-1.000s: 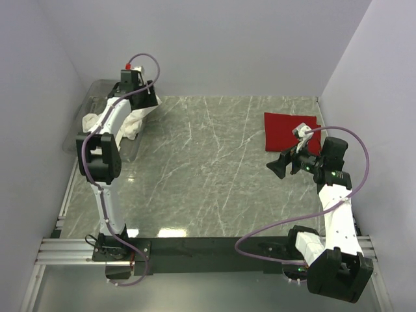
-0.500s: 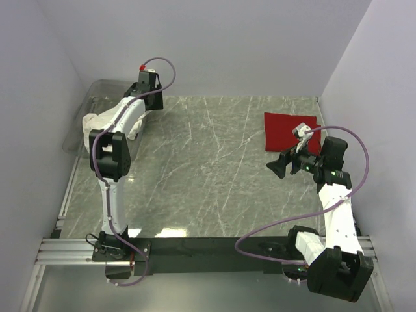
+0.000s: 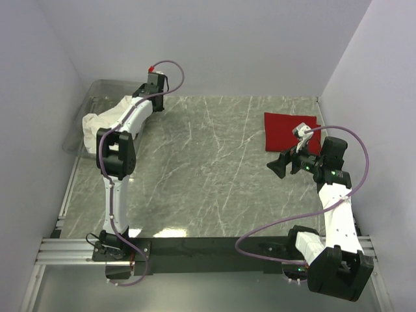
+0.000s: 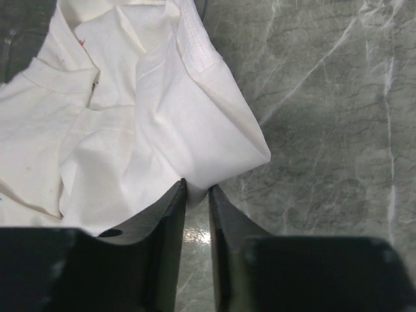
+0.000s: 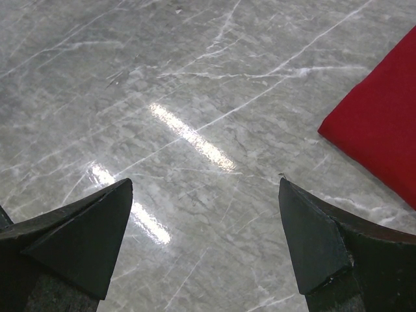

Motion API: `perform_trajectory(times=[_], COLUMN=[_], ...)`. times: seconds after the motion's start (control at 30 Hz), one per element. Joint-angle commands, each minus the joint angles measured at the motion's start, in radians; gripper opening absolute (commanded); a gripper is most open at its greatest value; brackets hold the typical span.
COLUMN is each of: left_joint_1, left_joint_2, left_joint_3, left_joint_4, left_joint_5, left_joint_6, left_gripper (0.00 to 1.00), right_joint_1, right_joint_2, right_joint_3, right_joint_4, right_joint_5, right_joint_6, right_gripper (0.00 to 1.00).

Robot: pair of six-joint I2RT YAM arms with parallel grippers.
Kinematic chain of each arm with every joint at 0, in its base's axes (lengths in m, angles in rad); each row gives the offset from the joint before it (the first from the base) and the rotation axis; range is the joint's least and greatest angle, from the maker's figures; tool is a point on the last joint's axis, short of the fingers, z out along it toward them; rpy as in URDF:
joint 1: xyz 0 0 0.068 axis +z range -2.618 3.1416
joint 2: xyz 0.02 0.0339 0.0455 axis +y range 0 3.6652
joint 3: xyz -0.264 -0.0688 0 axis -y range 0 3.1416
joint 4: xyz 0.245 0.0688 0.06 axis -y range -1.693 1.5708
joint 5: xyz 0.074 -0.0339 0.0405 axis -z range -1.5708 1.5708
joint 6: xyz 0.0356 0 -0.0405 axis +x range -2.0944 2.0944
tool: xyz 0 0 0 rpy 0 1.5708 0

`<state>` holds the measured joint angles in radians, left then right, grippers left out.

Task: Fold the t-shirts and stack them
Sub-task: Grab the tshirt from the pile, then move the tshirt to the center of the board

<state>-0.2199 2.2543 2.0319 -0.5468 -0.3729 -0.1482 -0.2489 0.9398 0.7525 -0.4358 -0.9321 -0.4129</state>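
White t-shirt [image 4: 123, 136] bunched at the clear bin [image 3: 97, 86] on the table's [image 3: 208, 175] far left edge, our left gripper [image 4: 197, 195] pinching its edge, folded red t-shirt [image 3: 283, 130] near the far right corner, our right gripper [image 5: 205, 188] spread wide beside it.

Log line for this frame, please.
left pincer: closed on white t-shirt edge | right pincer: open, empty, above table | red t-shirt: folded, far right
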Motion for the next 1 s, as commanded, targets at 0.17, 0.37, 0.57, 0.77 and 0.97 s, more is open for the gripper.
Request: perform_trajectory(times=[0.17,0.37,0.57,0.77,0.97], left_joint_1=[0.001,0.001,-0.001,-0.022,-0.068], left_joint_2=[-0.051,-0.165,-0.340,-0.519,-0.628], left_joint_3=[0.085,0.086,0.070,0.089,0.168], left_joint_4=[0.015,0.053,0.096,0.159,0.186], left_joint_5=[-0.018,-0.021,0.000,0.025,0.110], left_joint_6=[0.022,0.042,0.049,0.044,0.010], left_gripper=[0.00,0.00,0.00,0.00,0.00], right_joint_1=[-0.012,-0.018,-0.024,-0.029,-0.030], right_joint_2=[-0.007,-0.013,-0.015,-0.018,-0.019], right_joint_3=[0.045,0.042,0.038,0.030,0.024], right_joint_4=[0.019,0.022,0.025,0.026,0.028], right_joint_5=[-0.001,-0.001,-0.001,-0.013,-0.025], right_joint_6=[0.006,0.010,0.010,0.008,0.005], right_gripper=[0.99,0.99,0.99,0.99,0.99])
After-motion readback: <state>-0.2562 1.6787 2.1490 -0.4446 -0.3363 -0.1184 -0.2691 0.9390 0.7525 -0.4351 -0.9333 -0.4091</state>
